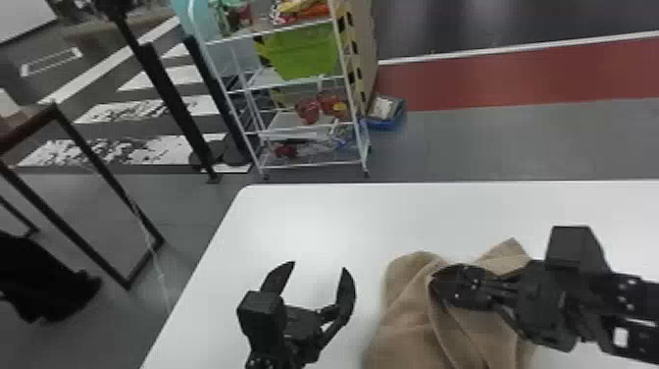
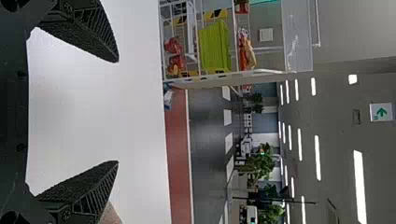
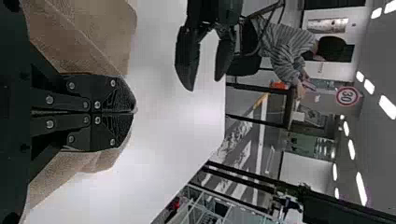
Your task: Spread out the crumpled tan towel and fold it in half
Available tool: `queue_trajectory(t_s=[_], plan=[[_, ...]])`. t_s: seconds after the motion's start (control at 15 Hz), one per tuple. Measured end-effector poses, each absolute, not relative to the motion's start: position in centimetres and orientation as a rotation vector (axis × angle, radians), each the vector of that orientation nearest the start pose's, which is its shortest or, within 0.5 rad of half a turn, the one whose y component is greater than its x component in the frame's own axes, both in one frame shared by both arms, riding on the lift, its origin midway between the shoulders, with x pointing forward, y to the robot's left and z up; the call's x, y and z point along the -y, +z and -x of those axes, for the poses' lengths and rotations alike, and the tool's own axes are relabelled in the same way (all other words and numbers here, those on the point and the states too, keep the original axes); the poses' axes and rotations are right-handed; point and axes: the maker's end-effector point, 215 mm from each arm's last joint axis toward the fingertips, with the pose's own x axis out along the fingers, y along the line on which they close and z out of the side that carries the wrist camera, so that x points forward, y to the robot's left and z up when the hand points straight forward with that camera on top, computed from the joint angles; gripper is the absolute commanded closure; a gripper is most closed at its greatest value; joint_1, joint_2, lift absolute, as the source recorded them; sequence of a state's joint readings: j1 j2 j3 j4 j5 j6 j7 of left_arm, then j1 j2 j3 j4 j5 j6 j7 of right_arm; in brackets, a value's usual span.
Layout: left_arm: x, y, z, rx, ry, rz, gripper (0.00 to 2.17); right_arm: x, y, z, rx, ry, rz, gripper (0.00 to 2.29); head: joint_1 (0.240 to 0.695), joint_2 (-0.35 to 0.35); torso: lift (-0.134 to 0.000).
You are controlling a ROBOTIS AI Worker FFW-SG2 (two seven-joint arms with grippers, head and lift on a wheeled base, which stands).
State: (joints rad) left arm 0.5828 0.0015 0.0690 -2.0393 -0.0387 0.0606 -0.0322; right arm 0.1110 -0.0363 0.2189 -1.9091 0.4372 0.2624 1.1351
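Zero cloth in the left hand, which hung open above the tabletop. Right hand was closed at the crumpled towel; pinch unclear. Risk: a shallow bite might have slipped under pull, leaving folds bunched.

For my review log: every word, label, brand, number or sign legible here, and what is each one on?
"30": the round red-rimmed sign in the background.
A green arrow, no legible word: the white sign; the small mark beside the arrow is too small to make out.
None legible: the tan towel and the table.
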Motion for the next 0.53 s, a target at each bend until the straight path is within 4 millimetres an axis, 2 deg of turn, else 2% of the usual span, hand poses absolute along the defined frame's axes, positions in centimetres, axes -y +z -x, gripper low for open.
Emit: queue_trajectory(t_s=[0.07, 0.13, 0.27, 0.53], plan=[[-26.0, -39.5, -41.4, -0.177, 0.027, -0.07, 0.11, -2.5, -37.9, -41.2, -0.256, 1.233, 0.406, 0.36, 0.695, 0.35, -0.121], [-26.0, -39.6, -41.4, -0.178, 0.027, -0.07, 0.11, -2.5, -38.2, -41.1, -0.266, 1.234, 0.397, 0.0, 0.695, 0.35, -0.121], [-26.1, -39.7, -41.3, -0.179, 0.027, -0.069, 0.11, -1.8, -37.4, -40.4, -0.27, 1.226, 0.368, 0.0, 0.695, 0.35, -0.121], [-26.2, -39.9, -41.3, -0.182, 0.028, -0.066, 0.11, 1.8, -36.1, -36.5, -0.285, 1.252, 0.372, 0.09, 0.695, 0.349, -0.121]])
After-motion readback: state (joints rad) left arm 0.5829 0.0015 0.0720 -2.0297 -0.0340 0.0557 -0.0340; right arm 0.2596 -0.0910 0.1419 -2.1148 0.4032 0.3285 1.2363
